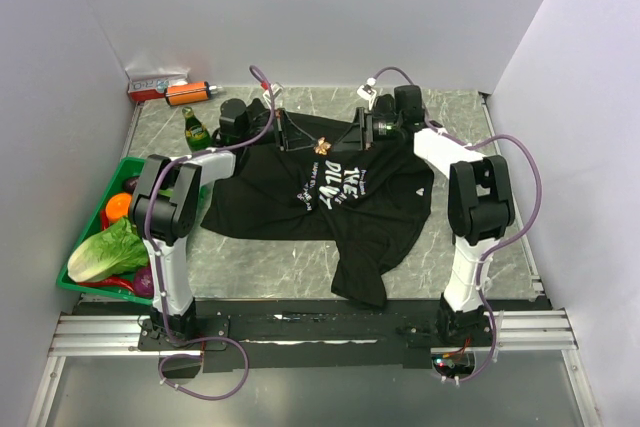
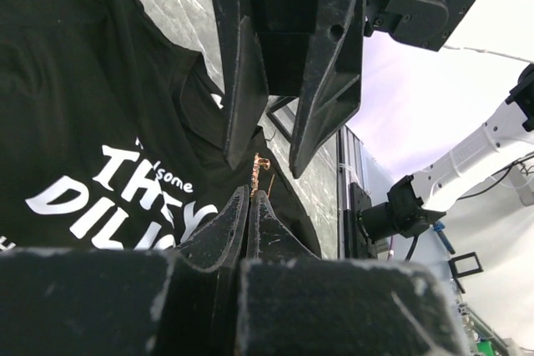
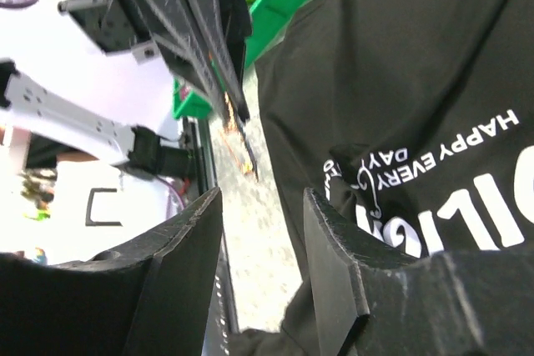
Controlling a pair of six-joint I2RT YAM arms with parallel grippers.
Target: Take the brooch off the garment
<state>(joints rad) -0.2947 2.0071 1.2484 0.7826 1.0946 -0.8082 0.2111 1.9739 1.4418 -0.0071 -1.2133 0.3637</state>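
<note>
Brooch (image 1: 322,144): small gold piece off the T-shirt (image 1: 370,197), up in the air, btwn both jaw sets.
L jaws: pressed together, pinching brooch end, looks like.
R jaws: spread either side of brooch, holding nothing.
Risk: moving w/o R hold could slip brooch.
Surface: grey marbled bench, smooth.
Room: pale walls close round; green bin (image 1: 97,217) at L.

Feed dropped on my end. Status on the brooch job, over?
Left gripper shut on brooch. Right gripper open, empty. Brooch off garment, held in the air. Nothing blocking.
</note>
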